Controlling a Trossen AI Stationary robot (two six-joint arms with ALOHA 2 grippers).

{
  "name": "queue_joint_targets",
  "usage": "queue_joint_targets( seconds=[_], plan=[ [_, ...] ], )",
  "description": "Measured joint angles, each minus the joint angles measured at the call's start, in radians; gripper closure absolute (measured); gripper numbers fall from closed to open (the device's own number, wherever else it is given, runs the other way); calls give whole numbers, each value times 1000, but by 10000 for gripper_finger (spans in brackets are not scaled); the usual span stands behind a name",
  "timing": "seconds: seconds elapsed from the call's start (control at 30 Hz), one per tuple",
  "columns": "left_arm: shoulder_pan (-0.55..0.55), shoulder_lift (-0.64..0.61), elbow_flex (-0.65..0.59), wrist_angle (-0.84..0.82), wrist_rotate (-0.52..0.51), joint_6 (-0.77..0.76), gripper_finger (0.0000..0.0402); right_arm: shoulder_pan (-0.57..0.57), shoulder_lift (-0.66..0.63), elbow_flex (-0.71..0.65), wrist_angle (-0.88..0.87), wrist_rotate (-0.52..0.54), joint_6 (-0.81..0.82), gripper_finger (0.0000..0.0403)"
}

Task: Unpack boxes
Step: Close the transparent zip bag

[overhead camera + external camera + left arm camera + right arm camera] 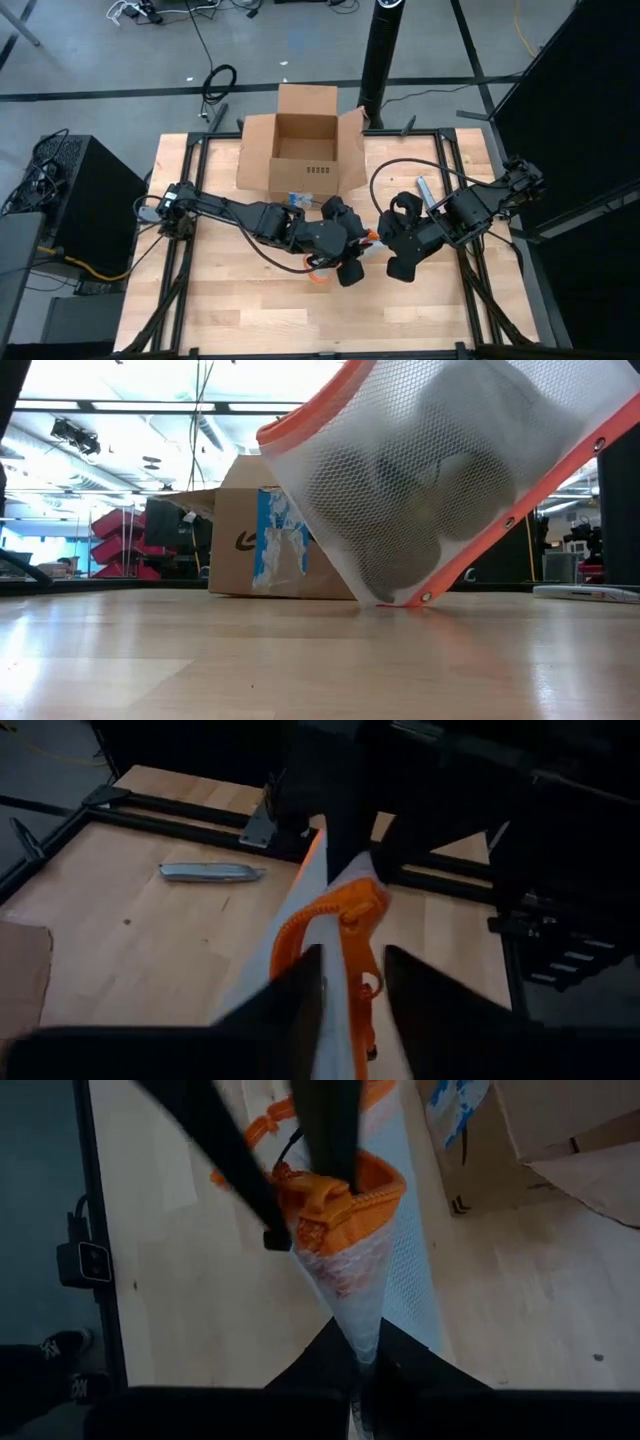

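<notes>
The brown cardboard box (300,140) stands open at the table's far middle, flaps spread, with a blue-and-white label on its near wall (272,545). A white mesh pouch with an orange zipper edge (440,470) hangs tilted between my two grippers at the table's middle. My left gripper (352,995) is closing on its orange end. My right gripper (360,1370) is shut on the opposite white end. In the high view, the left gripper (348,268) and the right gripper (400,262) sit close together, in front of the box. My left gripper has the pouch's bunched orange zipper edge (350,950) between its two fingers, which lie across that edge. The pouch runs away from it toward the other gripper. My right gripper pinches the pouch's narrow, gathered white mesh end (360,1335) between its two fingers. The pouch widens away from the fingers to its orange end. It is held up tilted, with its lowest corner (400,601) just above the table.
A grey utility knife (210,872) lies on the table's right part, near the black frame rail (440,150). Bare wood lies along the near edge (300,320). A black speaker-like case (90,200) stands off the table's left side.
</notes>
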Motion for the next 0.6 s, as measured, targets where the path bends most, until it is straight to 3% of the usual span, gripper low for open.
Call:
queue_joint_targets(
  seconds=[0.37, 0.6],
  plan=[
    [-3, -27, 0, -53, -21, -11, 379, 1, 0, 0, 7, 2, -1, 403],
    [-3, -29, 0, -150, -23, -20, 384, 13, -2, 6, 25, 3, -16, 403]
  ],
)
